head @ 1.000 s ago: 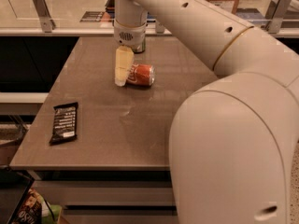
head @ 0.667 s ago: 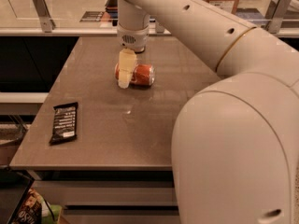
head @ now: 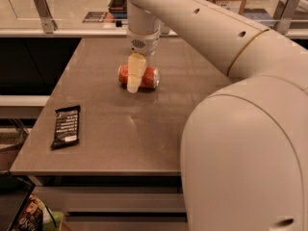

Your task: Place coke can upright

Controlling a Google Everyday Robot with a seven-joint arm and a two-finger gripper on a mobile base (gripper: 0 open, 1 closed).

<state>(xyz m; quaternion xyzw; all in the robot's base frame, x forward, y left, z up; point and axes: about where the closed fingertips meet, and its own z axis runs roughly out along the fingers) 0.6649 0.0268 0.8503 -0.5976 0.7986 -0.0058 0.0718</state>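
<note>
The coke can (head: 151, 77), red-orange with silver ends, lies on its side on the brown table (head: 144, 129), towards the far middle. My gripper (head: 136, 81) hangs straight down from the cream arm and is down at the can. Its pale lower part crosses in front of the can's middle and hides that section. The can's left and right ends show on either side of it. The can rests on the table.
A black snack packet (head: 66, 126) lies flat near the table's left front edge. My large cream arm and body (head: 240, 129) fill the right side of the view. A counter with a glass rail (head: 43, 6) runs behind the table.
My gripper has moved right, from the can's left end to in front of its middle. The can and the black packet have not moved.
</note>
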